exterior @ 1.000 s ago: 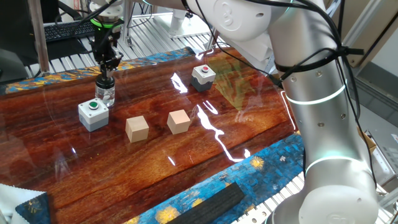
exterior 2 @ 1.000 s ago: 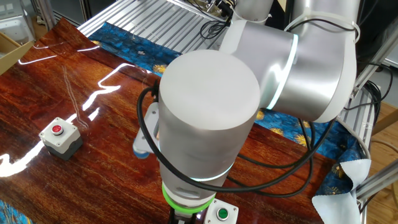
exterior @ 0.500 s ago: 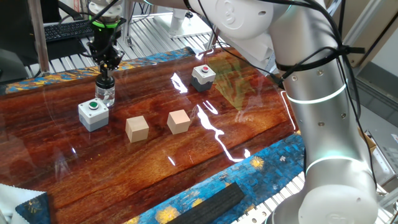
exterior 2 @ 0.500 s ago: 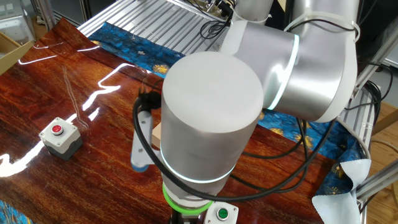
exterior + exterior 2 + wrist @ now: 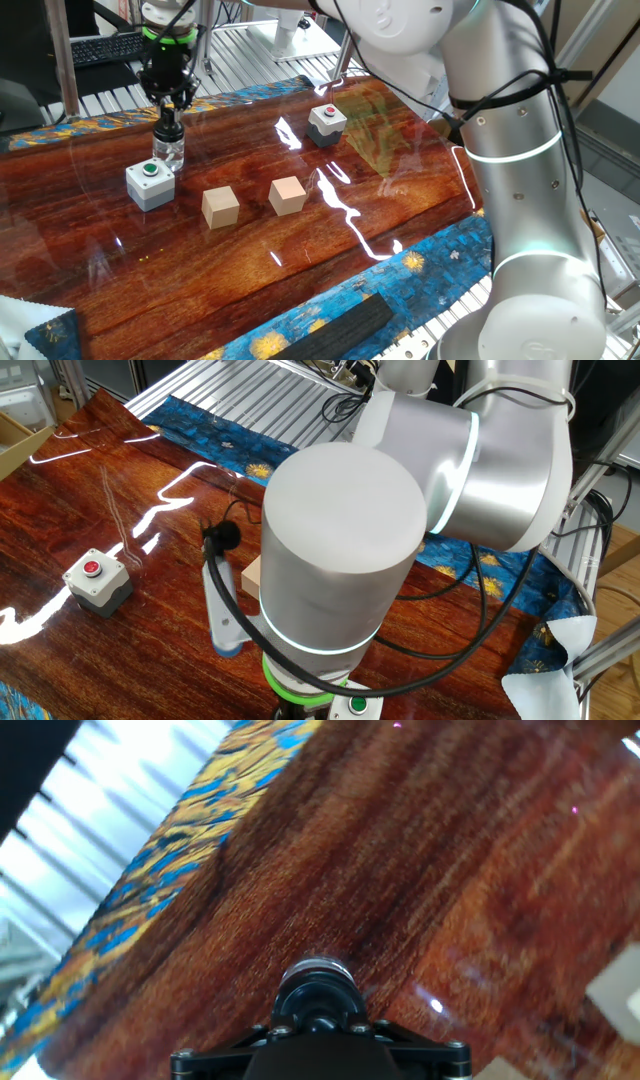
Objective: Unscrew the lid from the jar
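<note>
The small clear glass jar (image 5: 171, 152) stands upright at the far left of the wooden table, just behind the grey box with the green button (image 5: 150, 184). Its black knob lid (image 5: 168, 129) sits on top of it. My gripper (image 5: 168, 116) comes straight down from above and is shut on the lid. In the hand view the lid (image 5: 318, 992) sits centred right at my gripper (image 5: 318, 1020), with the jar's rim (image 5: 316, 966) showing just beyond it. In the other fixed view the arm hides the jar and the lid.
Two wooden cubes (image 5: 220, 207) (image 5: 288, 194) lie right of the green button box. A grey box with a red button (image 5: 326, 124) (image 5: 97, 578) stands further back. A black bar (image 5: 340, 325) lies on the blue cloth at the front edge.
My hand has turned about its own axis while staying over the jar. In the other fixed view the bracket on the wrist has swung round to the left and down.
</note>
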Motion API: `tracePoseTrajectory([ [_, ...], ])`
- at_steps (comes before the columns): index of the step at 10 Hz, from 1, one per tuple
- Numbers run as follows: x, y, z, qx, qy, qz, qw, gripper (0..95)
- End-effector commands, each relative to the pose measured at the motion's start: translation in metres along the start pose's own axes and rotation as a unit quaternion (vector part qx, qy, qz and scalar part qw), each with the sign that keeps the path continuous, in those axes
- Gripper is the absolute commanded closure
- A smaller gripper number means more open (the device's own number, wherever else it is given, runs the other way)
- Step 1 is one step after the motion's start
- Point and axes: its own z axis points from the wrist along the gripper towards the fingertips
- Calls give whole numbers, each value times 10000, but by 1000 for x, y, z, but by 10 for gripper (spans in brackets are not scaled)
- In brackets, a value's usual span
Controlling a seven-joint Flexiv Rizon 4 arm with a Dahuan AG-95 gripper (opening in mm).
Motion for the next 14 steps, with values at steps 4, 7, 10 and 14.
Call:
tracePoseTrajectory([
  [4,1,2,-3,14,73,-956,9954,950],
  [7,1,6,-10,36,131,-1065,9942,950],
  [10,3,8,-15,79,138,-1062,9942,950],
  [14,0,8,-26,140,190,-1083,9938,950],
])
